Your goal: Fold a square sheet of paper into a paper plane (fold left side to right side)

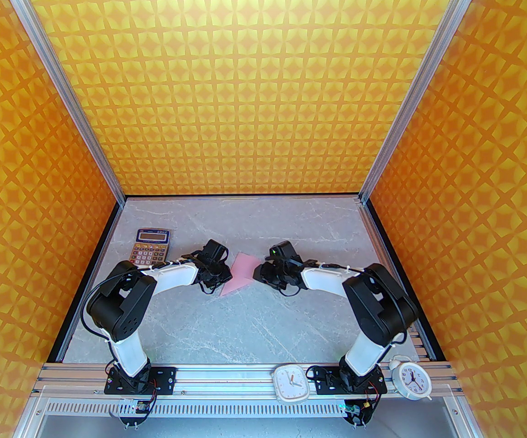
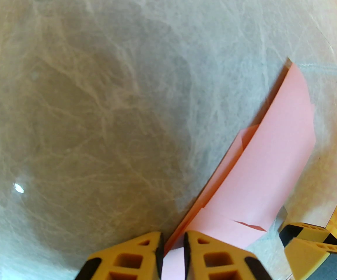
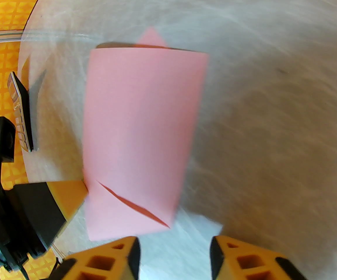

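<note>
Left pincer point(image 2: 173, 245) pinching paper point(image 2: 273, 162), long axis diagonal

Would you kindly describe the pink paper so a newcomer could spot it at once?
On the grey marble table, look between the left gripper and right gripper. The folded paper is there, the only pink thing; the calculator is gold.

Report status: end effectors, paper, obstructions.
Left end effector shut on paper. Right end effector open, near paper, not gripping. Calculator off to side.
</note>
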### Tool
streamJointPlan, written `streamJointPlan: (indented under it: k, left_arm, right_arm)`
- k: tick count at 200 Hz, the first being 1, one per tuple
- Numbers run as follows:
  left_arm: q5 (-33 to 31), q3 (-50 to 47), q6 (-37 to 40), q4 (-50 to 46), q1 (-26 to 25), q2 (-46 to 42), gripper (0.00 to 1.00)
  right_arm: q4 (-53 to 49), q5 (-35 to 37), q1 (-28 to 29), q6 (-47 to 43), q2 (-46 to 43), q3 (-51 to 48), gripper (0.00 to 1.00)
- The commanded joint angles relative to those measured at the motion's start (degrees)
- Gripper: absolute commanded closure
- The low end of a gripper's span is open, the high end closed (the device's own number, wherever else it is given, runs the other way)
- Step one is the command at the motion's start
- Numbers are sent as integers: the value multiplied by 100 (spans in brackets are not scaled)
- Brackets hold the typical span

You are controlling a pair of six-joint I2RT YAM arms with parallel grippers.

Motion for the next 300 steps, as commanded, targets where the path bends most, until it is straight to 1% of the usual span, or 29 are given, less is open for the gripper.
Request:
streamJointPlan:
  k: [1,14,31,56,83,100,115,133,136,146,181,200,225,239,247,250,259,272,288,300]
  left_arm:
    - [1057,-158,-253,449,-329,471,81]
    - [1100,-127,-316,429,-350,465,81]
    - [1113,-118,-379,422,-360,447,81]
    - [1198,-120,-488,433,-362,532,81]
    - [1344,-159,-646,597,-362,597,81]
    - [1398,-128,-746,619,-364,579,81]
    - [1434,-81,-818,618,-364,571,80]
    - [1485,-85,-975,645,-360,579,78]
    - [1486,-92,-993,642,-506,577,78]
    - [1470,-125,-1031,608,-536,546,78]
    - [1459,-322,-1216,805,-562,380,76]
    - [1288,-278,-1091,494,-562,236,74]
    - [977,-185,-789,-31,-473,-2,67]
    - [874,-108,-578,-293,-435,-107,67]
    - [792,-49,-432,-453,-439,-161,67]
    - [761,-19,-374,-493,-288,-174,67]
    - [652,113,-210,-717,-252,-211,67]
    - [602,311,65,-871,-253,-212,70]
    - [548,539,345,-1000,-253,-199,71]
    - [555,664,494,-990,-254,-187,74]
  right_arm:
    - [64,-97,52,25,114,212,57]
    - [-2,-54,52,-34,153,260,57]
    - [-9,-163,54,-15,264,334,57]
    - [248,-303,57,254,353,203,57]
    - [268,-207,61,452,256,90,56]
    - [218,-12,95,557,112,34,55]
    - [160,149,105,480,-19,45,57]
    - [38,140,105,359,-29,168,58]
    - [-39,167,105,321,-24,201,58]
    - [-224,263,105,205,-31,307,58]
    - [-228,90,105,-8,146,574,60]
    - [-409,-68,96,-97,431,843,60]
    - [-410,-104,87,-85,668,876,62]
    - [-480,-71,79,-123,732,893,63]
    - [-559,-83,65,-158,791,925,64]
    - [-586,-88,61,-177,806,942,65]
    - [-580,-97,44,-204,820,943,65]
    - [-510,-120,35,-271,732,928,72]
    - [-526,-105,9,-358,568,954,71]
    - [-568,-54,-31,-415,408,973,70]
